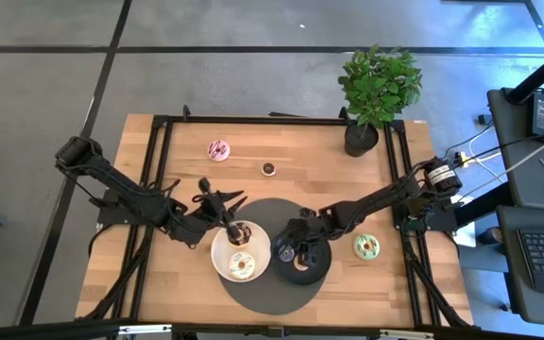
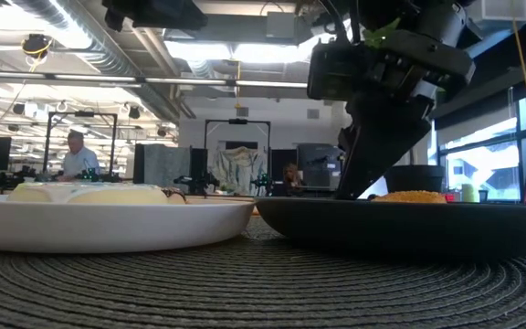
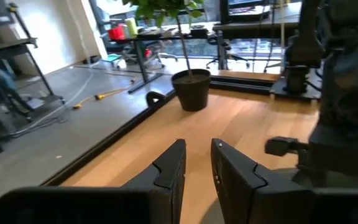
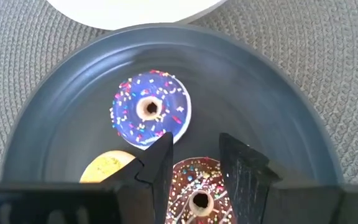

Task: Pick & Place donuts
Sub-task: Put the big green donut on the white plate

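The right gripper hangs low over the black plate, its jaws a narrow gap apart and standing either side of a chocolate donut with sprinkles that lies on the plate; whether the fingers actually touch it cannot be told. Just beside that donut on the same plate lie a purple donut with sprinkles and an orange donut, the latter partly hidden by the gripper. From above, the black plate sits on a round grey mat, touching or nearly touching the white plate to its left. The left gripper is over the far edge of the white plate, its jaws a small gap apart and holding nothing. A cream donut lies on the white plate, with a darker one near the gripper tip that is hard to make out. Elsewhere on the table, a pink donut and a small brown donut lie near the far side, and a green donut lies to the right of the mat. A potted plant stands at the far right corner.
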Controlling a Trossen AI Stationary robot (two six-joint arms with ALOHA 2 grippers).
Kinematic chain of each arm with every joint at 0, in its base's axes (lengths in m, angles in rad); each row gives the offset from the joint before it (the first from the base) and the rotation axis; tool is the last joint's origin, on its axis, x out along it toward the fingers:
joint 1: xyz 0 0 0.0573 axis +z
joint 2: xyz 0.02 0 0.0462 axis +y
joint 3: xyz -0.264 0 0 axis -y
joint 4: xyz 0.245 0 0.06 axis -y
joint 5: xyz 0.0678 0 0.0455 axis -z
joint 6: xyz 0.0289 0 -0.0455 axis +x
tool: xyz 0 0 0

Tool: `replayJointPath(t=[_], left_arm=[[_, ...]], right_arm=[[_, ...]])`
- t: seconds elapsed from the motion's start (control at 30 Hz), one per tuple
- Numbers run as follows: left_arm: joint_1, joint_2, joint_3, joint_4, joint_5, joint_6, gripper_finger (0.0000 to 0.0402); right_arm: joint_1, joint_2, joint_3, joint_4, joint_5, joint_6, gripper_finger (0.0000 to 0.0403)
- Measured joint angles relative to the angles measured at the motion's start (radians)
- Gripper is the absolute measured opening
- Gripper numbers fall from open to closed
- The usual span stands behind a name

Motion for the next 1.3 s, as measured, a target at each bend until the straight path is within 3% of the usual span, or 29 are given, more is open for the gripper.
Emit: replayJointPath(t=[0.3, 0.47, 0.57, 0.73, 1.07, 1.3], left_arm=[[0.003, 0.000, 0.000, -0.024, 0.020, 0.000, 0.0071], [0.003, 0.000, 0.000, -0.030, 0.020, 0.000, 0.0075], [0.003, 0.000, 0.000, -0.037, 0.021, 0.000, 0.0077], [0.003, 0.000, 0.000, -0.046, 0.021, 0.000, 0.0078], [0.032, 0.000, 0.000, -0.047, 0.111, -0.002, 0.0077], [0.051, 0.000, 0.000, -0.049, 0.220, -0.024, 0.0078]], right_arm=[[-0.001, -0.159, 0.000, -0.195, 0.028, 0.016, 0.0131], [0.015, -0.316, 0.000, -0.545, 0.267, 0.229, 0.0131], [0.031, -0.389, 0.000, -0.736, 0.315, 0.417, 0.0131], [0.068, -0.439, 0.000, -0.899, 0.274, 0.598, 0.0131], [0.159, -0.400, -0.003, -0.988, 0.165, 0.712, 0.0131], [0.164, -0.398, -0.173, -0.911, -0.005, 0.783, 0.0131]])
